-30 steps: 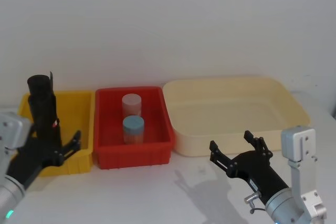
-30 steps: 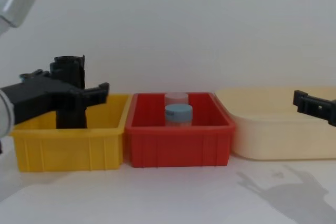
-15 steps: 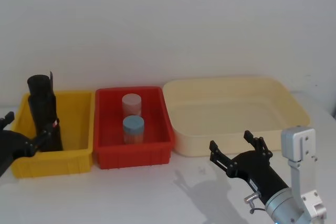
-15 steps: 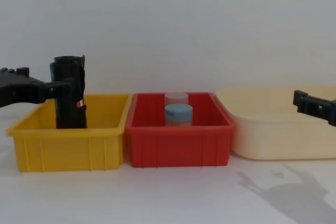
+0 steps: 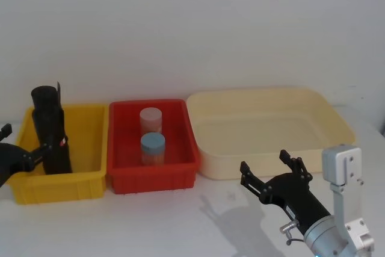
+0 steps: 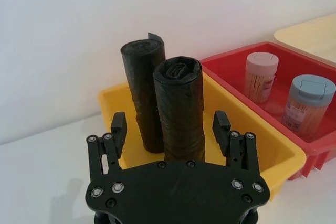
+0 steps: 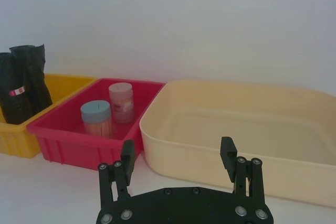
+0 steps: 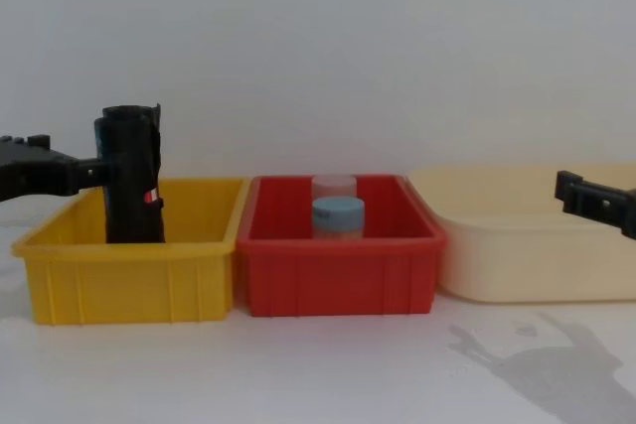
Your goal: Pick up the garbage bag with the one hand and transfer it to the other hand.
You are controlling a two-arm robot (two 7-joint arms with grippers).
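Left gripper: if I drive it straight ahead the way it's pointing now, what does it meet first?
Probably the garbage bag, the nearer black roll in the yellow bin, centred between the open fingers of the left gripper. The bin's near wall could come first; depth is unclear.

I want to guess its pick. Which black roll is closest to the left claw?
The front roll, with the plain round top, facing the left claw; the back roll has a flap sticking up.
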